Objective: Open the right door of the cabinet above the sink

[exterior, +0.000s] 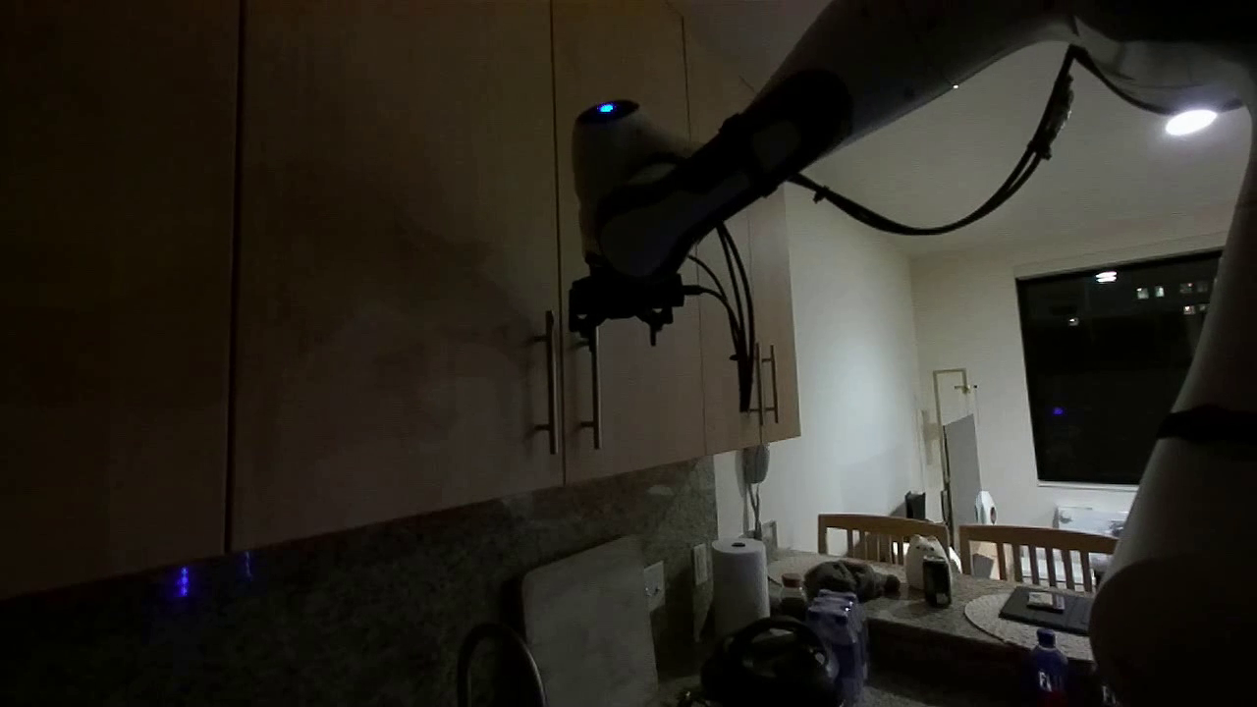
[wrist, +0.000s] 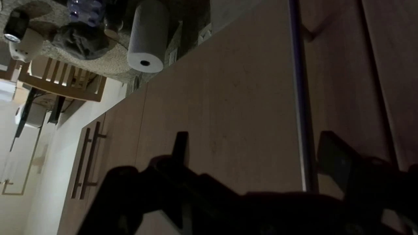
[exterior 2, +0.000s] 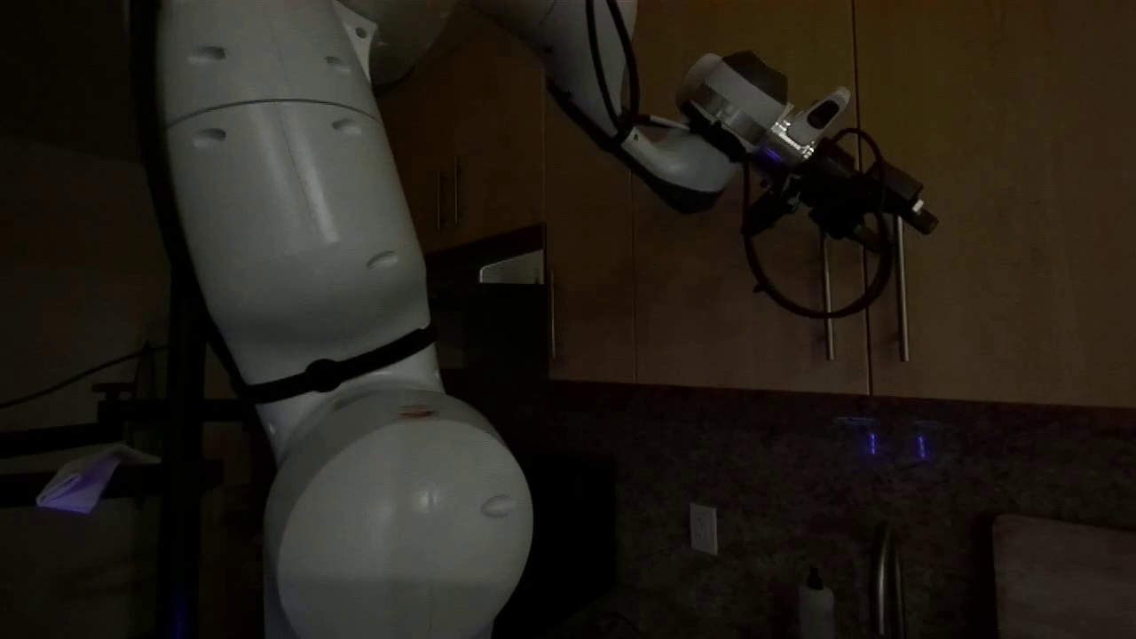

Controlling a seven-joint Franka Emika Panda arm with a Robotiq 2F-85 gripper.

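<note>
The cabinet (exterior: 393, 245) is pale wood, dim in this light. Its right door (exterior: 638, 412) lies flush with the wider neighbouring door, and also shows in an exterior view as a broad panel (exterior 2: 1012, 266). A slim vertical metal handle (exterior: 595, 393) runs along the right door's left edge. My gripper (exterior: 621, 339) points at the upper part of that handle, fingers spread. In the wrist view the bar handle (wrist: 302, 98) passes through the gap of the gripper (wrist: 254, 142), close beside the right-hand finger (wrist: 336, 156). Whether finger and bar touch cannot be told.
The wider door's handle (exterior: 551, 383) stands just left of the seam. A further cabinet with paired handles (exterior: 766, 383) is nearer the window. Below are a faucet (exterior: 499, 653), a cutting board (exterior: 589, 619) and a paper towel roll (exterior: 739, 584). Cables (exterior 2: 763, 284) loop under the wrist.
</note>
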